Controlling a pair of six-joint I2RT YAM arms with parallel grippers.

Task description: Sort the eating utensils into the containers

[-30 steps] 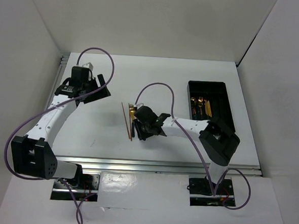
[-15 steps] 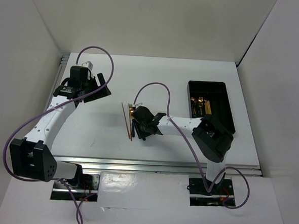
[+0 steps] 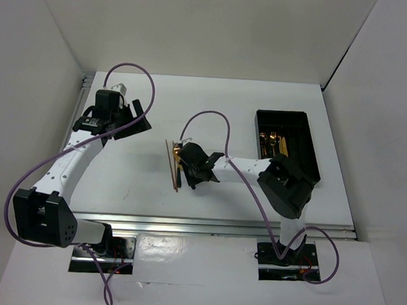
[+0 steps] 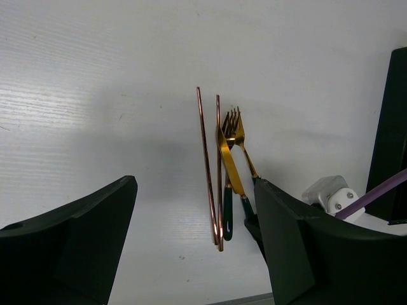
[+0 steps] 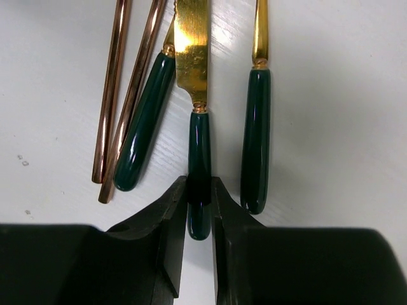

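- Right wrist view: right hand (image 5: 199, 206) narrow, pinched on the lower middle of the dark green handle of a gold-bladed utensil (image 5: 198, 146) on the white surface (image 5: 331, 95).
- Neighbours: green-handled piece (image 5: 145, 121) just beside, its neck seemingly tucked against the blade. Second green-handled piece (image 5: 255, 140) just beside on the other flank. Two chopsticks (image 5: 111, 95) beyond the first.
- Hazard: hold on the lower middle of the handle, so probable droop, swing or slip of the blade on lifting.
- Hazard: snagging of the touching neighbour, and scatter of chopsticks, if dragged sideways rather than raised straight.
- Top external view: black tray (image 3: 305, 131) well apart at far right, gold pieces inside. Bare surface between, nothing in the path.
- Edges: walls (image 3: 372, 100) near the tray's far side, so little room for overshoot.
- Left hand (image 3: 138, 121) wide, empty, well apart at far left.
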